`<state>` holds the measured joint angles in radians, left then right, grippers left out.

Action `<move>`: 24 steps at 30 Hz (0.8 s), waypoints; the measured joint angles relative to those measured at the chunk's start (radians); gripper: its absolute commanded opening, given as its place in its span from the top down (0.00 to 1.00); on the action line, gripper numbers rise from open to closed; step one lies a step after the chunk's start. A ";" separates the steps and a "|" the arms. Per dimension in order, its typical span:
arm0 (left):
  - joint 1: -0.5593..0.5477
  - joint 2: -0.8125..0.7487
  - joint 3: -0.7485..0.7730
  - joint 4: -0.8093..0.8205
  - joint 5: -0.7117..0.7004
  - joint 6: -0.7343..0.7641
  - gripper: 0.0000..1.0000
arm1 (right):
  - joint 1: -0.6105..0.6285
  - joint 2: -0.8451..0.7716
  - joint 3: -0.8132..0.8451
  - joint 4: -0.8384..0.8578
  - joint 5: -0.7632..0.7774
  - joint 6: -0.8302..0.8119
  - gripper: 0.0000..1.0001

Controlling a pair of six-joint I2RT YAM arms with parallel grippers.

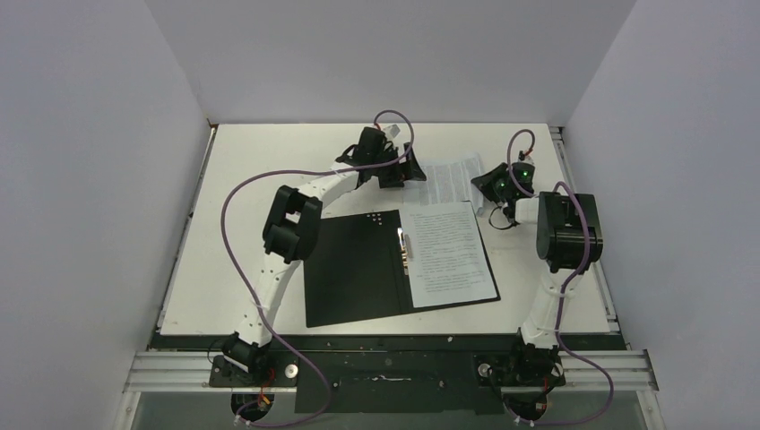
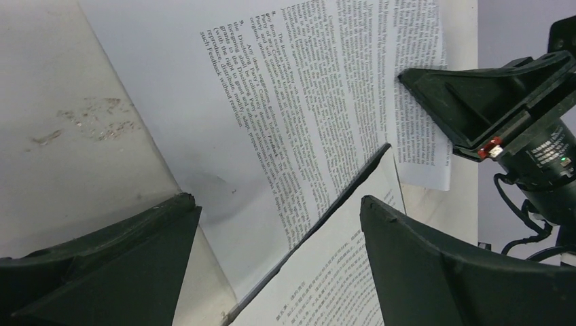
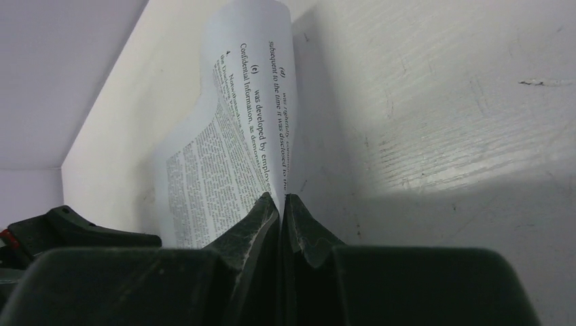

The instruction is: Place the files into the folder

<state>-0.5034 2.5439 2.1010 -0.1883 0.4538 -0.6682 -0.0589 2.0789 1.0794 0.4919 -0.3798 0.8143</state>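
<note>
The black folder lies open in the middle of the table. One printed sheet lies flat on its right half. The second sheet lies behind the folder, its right side curled up. My right gripper is shut on that sheet's right edge, as the right wrist view shows, with the paper bending away from the jaws. My left gripper is open and empty over the sheet's left part. In the left wrist view the sheet and the folder's far edge lie between its fingers.
A metal clip runs along the folder's spine. White walls close the table at the left, back and right. The right gripper shows in the left wrist view, close by. Purple cables loop over both arms.
</note>
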 measured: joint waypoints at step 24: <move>0.014 -0.411 -0.366 0.017 -0.145 0.081 0.04 | -0.032 -0.463 -0.205 0.198 0.047 0.049 0.95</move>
<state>-0.4889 2.1326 1.7348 -0.1711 0.3088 -0.5873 -0.0910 1.6161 0.8742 0.6895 -0.3328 0.8635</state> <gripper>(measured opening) 0.961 0.061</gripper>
